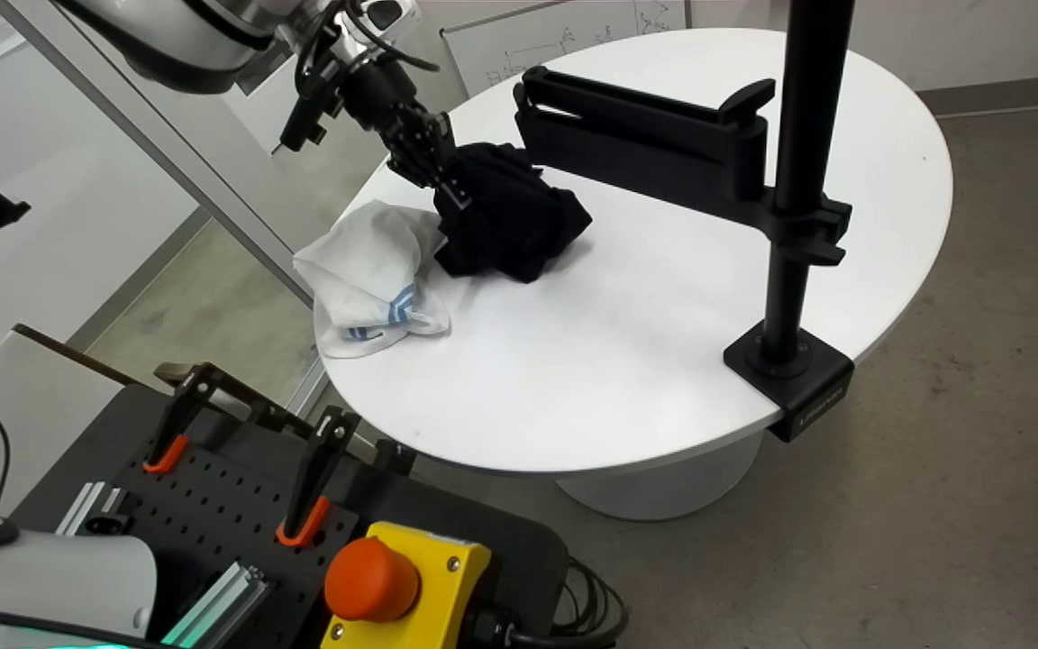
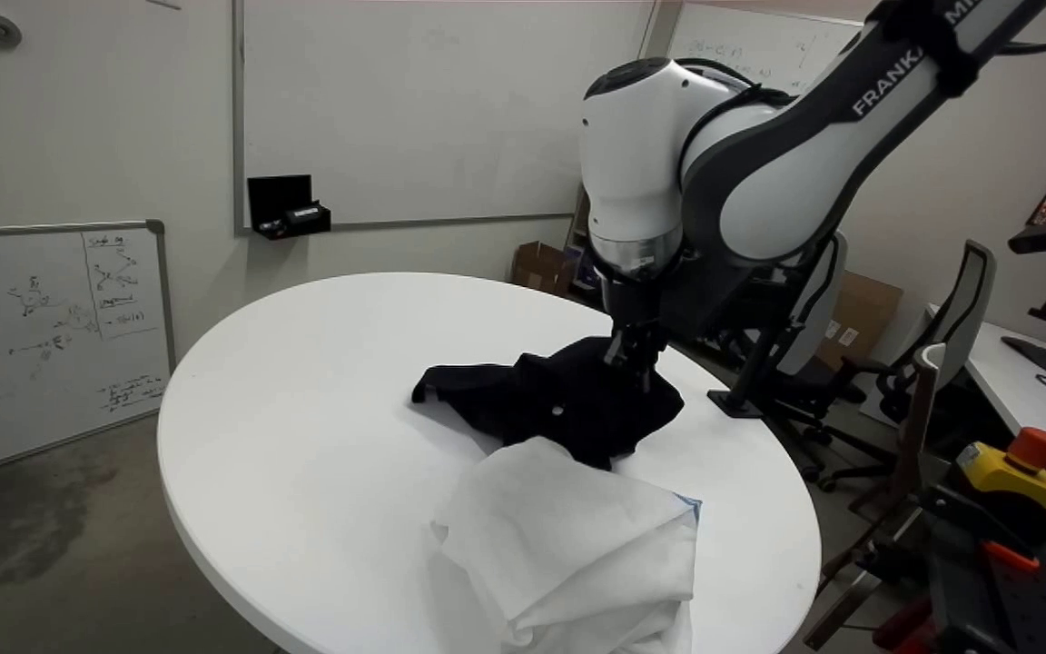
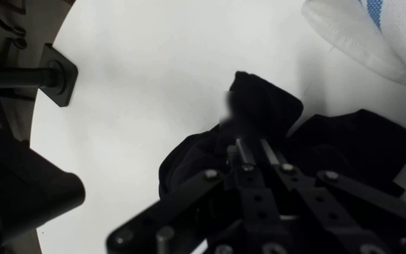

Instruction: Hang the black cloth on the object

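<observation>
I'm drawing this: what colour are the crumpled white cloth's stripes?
The stripes on the crumpled white cloth are blue, clearest in an exterior view.

crumpled black cloth (image 1: pixel 519 225) | crumpled white cloth (image 1: pixel 361 257), partly blue-striped | round white tabletop (image 1: pixel 591 361) | black pole stand (image 1: pixel 814 99) | boxy yellow housing (image 1: pixel 438 581), domed orange-red button (image 1: pixel 370 580)

White and black arm (image 2: pixel 773 207) (FRANKA lettering (image 2: pixel 888 84)), black claw (image 3: pixel 254 148), silvery screws (image 3: pixel 211 174).
</observation>
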`<action>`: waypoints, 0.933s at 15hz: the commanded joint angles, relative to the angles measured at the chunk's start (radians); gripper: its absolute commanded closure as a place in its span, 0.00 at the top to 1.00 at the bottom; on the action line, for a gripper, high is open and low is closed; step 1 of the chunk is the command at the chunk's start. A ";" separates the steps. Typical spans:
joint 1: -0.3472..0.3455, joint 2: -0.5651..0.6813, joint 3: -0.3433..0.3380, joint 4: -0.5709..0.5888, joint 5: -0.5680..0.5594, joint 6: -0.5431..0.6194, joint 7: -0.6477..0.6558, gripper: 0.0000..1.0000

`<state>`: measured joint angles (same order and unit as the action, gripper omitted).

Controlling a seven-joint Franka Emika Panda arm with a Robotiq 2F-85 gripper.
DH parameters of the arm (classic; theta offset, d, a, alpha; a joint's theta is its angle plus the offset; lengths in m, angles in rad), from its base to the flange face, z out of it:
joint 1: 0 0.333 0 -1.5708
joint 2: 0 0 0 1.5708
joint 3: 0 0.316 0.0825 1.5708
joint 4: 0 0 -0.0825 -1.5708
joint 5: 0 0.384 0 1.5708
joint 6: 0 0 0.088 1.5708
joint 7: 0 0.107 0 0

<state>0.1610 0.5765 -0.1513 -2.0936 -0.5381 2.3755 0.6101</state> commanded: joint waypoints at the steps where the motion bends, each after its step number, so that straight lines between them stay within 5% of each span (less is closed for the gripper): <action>1: -0.023 -0.166 0.008 -0.092 0.099 -0.007 -0.053 0.02; 14: -0.151 -0.760 0.066 -0.359 0.329 -0.125 -0.235 0.02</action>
<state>0.0524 -0.0467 -0.1073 -2.3875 -0.2568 2.2901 0.4315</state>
